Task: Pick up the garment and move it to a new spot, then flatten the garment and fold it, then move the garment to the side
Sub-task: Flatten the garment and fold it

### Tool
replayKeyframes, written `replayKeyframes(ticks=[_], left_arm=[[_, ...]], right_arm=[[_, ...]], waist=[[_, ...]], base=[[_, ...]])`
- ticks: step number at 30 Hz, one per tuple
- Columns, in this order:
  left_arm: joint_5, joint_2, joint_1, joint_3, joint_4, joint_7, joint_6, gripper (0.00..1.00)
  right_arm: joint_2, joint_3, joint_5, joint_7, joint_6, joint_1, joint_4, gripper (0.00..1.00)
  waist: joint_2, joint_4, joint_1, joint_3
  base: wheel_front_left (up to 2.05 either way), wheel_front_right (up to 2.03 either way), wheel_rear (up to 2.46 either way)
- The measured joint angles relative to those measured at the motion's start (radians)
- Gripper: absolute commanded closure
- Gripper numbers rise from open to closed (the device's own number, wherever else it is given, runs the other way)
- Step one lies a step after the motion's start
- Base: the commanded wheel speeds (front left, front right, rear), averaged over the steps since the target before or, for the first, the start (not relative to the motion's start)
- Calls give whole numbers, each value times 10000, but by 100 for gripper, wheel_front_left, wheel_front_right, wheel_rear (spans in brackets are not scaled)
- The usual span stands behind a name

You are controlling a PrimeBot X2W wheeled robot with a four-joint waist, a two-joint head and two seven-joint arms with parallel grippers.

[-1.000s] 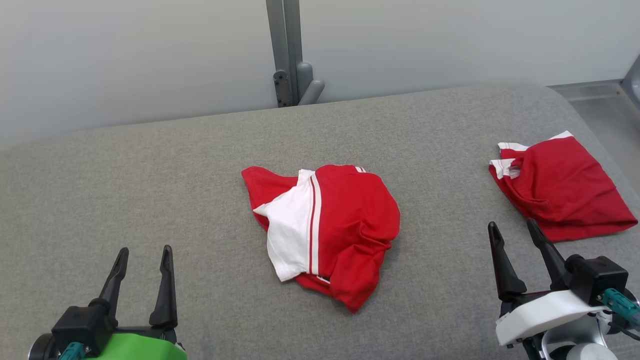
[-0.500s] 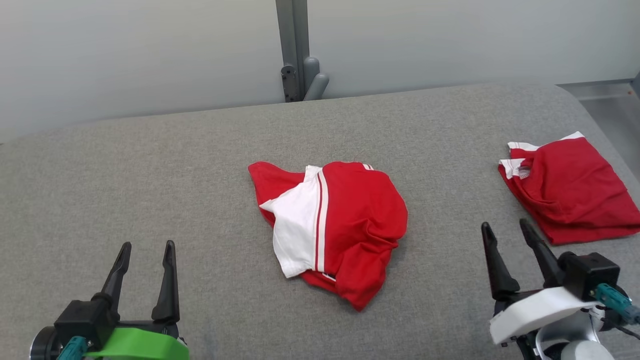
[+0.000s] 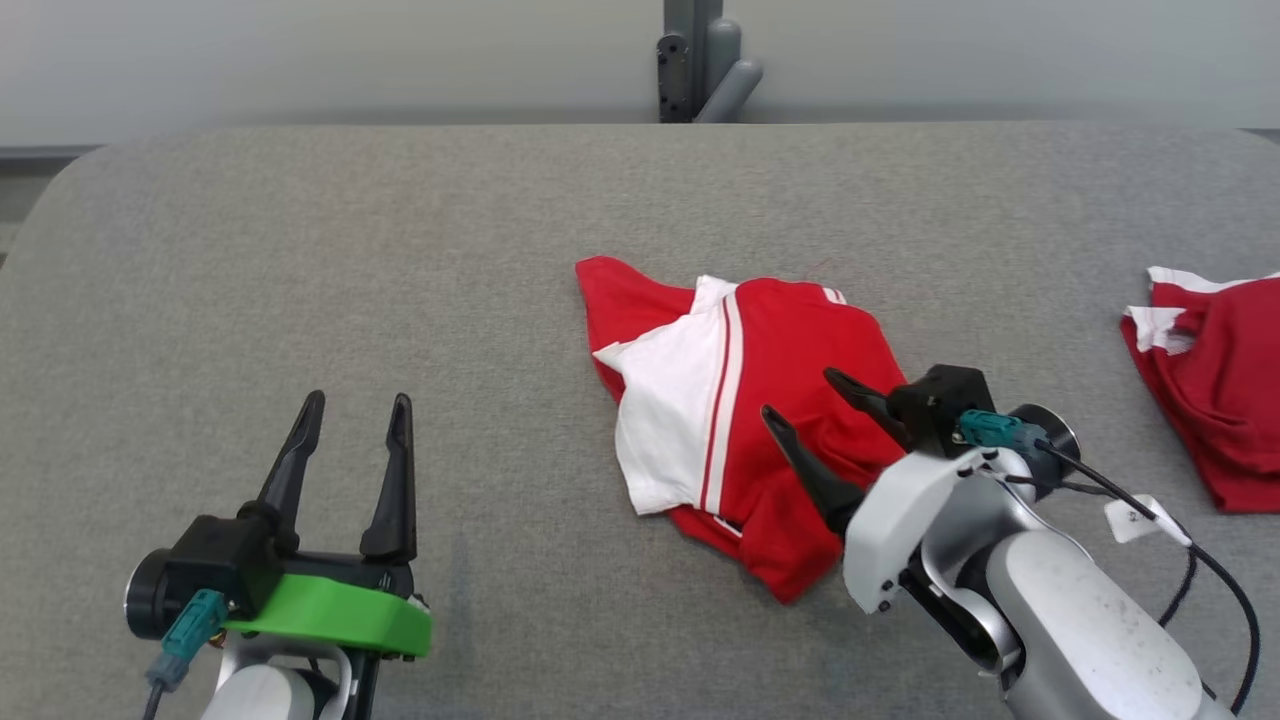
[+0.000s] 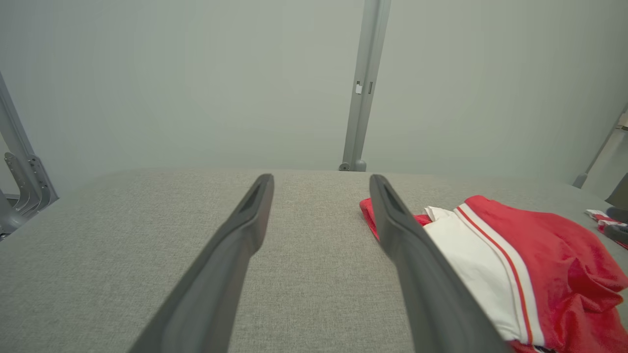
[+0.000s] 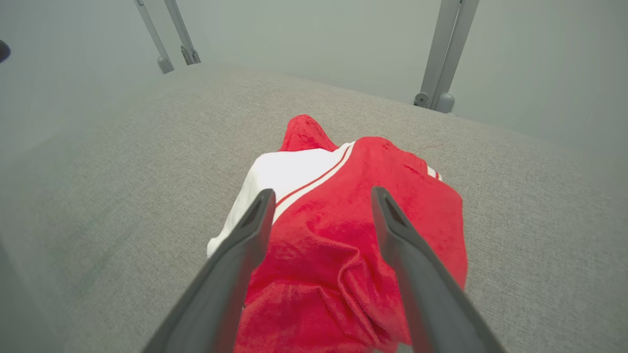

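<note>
**Shallow pinch risk**

Right jaws, apart, hover over the crumpled garment (image 3: 770,340), red folds beneath them; left jaws, apart, rest aside above the worktop (image 3: 300,250). Pinching one loose layer could unravel the heap, not lift it.

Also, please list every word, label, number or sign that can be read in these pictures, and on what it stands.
No text here can be read.
White tag hanging beside the right forearm: dark marks, too small to read.
Small dark patch at the hem of the crumpled red and white garment: too small to tell if it is text.
</note>
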Motion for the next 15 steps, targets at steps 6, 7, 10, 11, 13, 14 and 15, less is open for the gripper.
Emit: replayKeyframes(ticks=[6, 7, 10, 11, 13, 14, 15], left_arm=[[96, -424, -524, -238, 537, -142, -316, 0], [100, -483, -591, -249, 610, -157, -355, 0], [134, -600, -727, -247, 798, -217, -474, 0], [161, -635, -747, -238, 857, -219, -499, 0], [205, -717, -787, -213, 955, -228, -560, 0], [221, -765, -830, -199, 999, -228, -571, 0], [255, -802, -870, -186, 1037, -230, -589, 0]], right_arm=[[-660, 1693, 531, 589, 0, -1441, 1179, 0], [-744, 1950, 594, 698, 0, -1685, 1360, 0], [-961, 2709, 848, 1039, 0, -2375, 1919, 0], [-1011, 2970, 909, 1120, 2, -2607, 2098, 0], [-1058, 3457, 1091, 1356, 2, -3051, 2460, 0], [-1087, 3685, 1154, 1488, 2, -3259, 2679, 0], [-1133, 3916, 1191, 1574, 2, -3439, 2855, 0]], waist=[[0, 759, 0, 396], [0, 873, 0, 459], [0, 1169, 0, 651], [0, 1247, 0, 719], [0, 1368, 0, 846], [0, 1422, 0, 903], [0, 1472, 0, 947]], base=[[0, 0, 0], [0, 0, 0], [0, 0, 0], [0, 0, 0], [0, 0, 0], [0, 0, 0], [0, 0, 0]])
